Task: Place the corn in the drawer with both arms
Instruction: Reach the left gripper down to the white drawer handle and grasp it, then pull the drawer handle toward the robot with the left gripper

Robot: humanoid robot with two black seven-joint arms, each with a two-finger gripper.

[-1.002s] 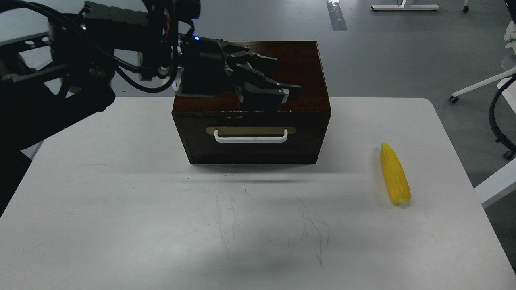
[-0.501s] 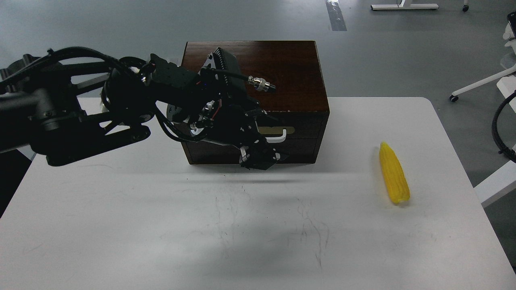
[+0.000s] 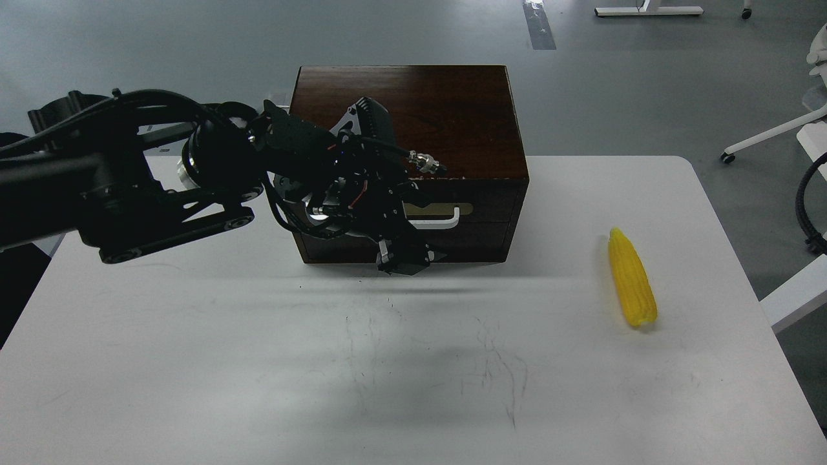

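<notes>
The corn (image 3: 632, 278) is a yellow cob lying on the white table (image 3: 194, 361) at the right, pointed end away from me. The dark brown box (image 3: 452, 116) stands at the table's back middle with its drawer (image 3: 481, 213) closed; the right end of the white bar handle (image 3: 446, 219) shows. My left arm comes in from the left, and its gripper (image 3: 406, 258) hangs in front of the drawer face, just below the handle's left part, which it hides. The gripper is dark and its two fingers cannot be told apart. My right gripper is out of view.
A black cable with a silver plug (image 3: 426, 163) juts from the left wrist over the box's front edge. Office chair legs (image 3: 775, 135) and a black hose (image 3: 804, 206) are off the table's right side.
My left arm has swung down from above the box top to in front of the drawer face. In the last half second the gripper shifted slightly left and closer to the drawer. The corn has not moved.
</notes>
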